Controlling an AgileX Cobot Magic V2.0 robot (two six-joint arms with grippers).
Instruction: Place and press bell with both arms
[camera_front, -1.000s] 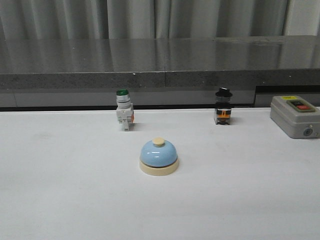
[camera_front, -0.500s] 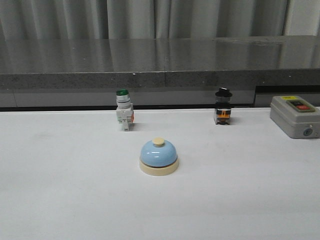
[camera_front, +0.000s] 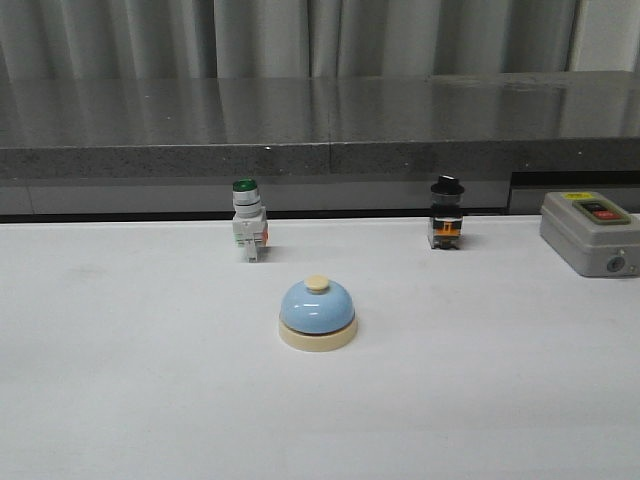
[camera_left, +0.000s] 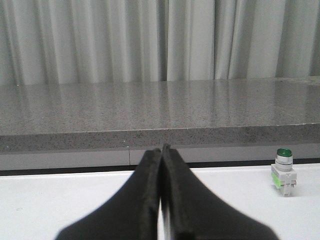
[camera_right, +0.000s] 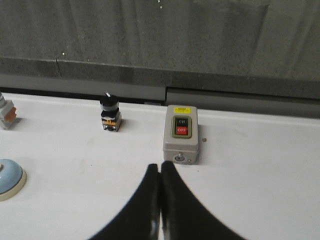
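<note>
I am seeing the bell (camera_front: 317, 313) sitting upright on the white desk (camera_front: 130, 400) near its middle in the front view, its light-blue dome resting on the cream base with the cream button on top, and nothing is touching it. Behind it to the left, the green-capped push-button switch (camera_front: 248, 219) is standing near the desk's far edge, and behind it to the right the black-capped switch (camera_front: 446, 212) is standing at about the same depth; both are well apart from the bell. Farther right, the grey control box (camera_front: 590, 232) with its black and red buttons is lying at the desk's edge. Neither arm is showing in the front view. In the left wrist view, the left gripper (camera_left: 162, 148) is hanging above the desk with its black fingers pressed together, holding nothing, with the green-capped switch off to one side. In the right wrist view, the right gripper (camera_right: 160, 167) is likewise showing its fingers pressed together and empty, just short of the grey control box, with the bell's edge peeking in at the frame border.
</note>
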